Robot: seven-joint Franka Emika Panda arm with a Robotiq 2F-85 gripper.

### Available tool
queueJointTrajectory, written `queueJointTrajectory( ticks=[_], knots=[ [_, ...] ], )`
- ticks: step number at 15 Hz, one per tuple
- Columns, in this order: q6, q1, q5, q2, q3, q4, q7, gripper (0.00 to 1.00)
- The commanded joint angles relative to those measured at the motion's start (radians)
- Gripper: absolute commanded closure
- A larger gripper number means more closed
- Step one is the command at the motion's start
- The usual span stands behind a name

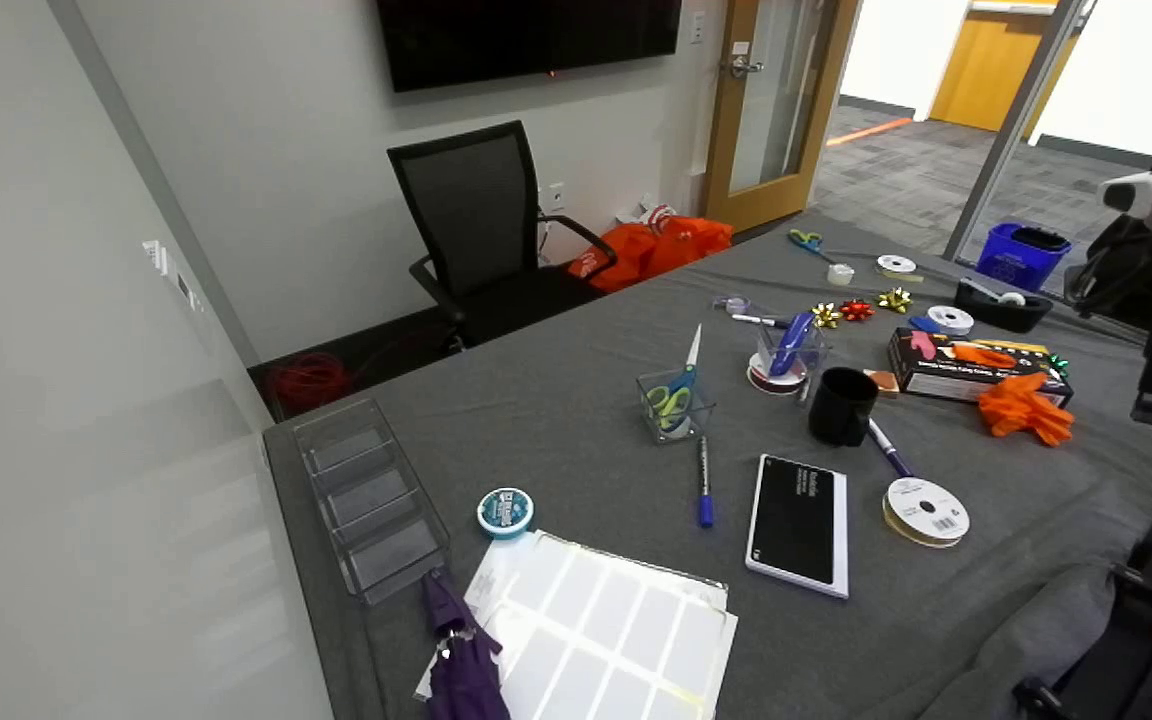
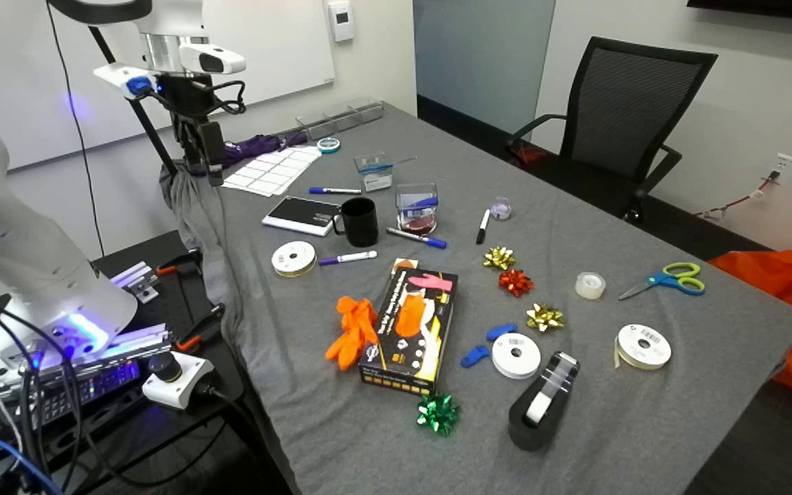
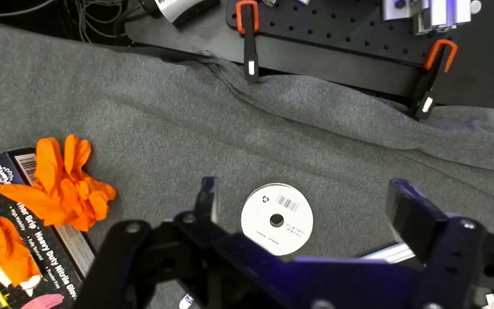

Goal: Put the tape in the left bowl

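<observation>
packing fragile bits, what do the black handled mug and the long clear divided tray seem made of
Black handled mug: perhaps ceramic, smooth and dark, though plastic isn't ruled out. Long clear divided tray: probably glossy plastic, going by its transparent walls and bright edges.

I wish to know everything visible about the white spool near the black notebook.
The white spool is a flat, card-like disc with a dark centre hole. Its upper face carries a barcode, a recycling mark and blurred small print. A yellowish band, perhaps ribbon, shows at its edge. It lies flat on the grey cloth; the purple end of a marker is close, perhaps touching. The open jaws do not touch it.
</observation>
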Motion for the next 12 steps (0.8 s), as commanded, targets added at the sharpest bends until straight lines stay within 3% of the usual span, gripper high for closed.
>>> queueJointTrajectory(
  ticks=[1,5,12],
  knots=[
    [-0.004,0.001,0.000,0.000,0.000,0.002,0.000,0.00],
    [0.012,0.004,0.012,0.010,-0.004,0.004,0.003,0.00],
    [0.136,0.041,0.176,0.069,0.008,0.043,0.085,0.00]
  ],
)
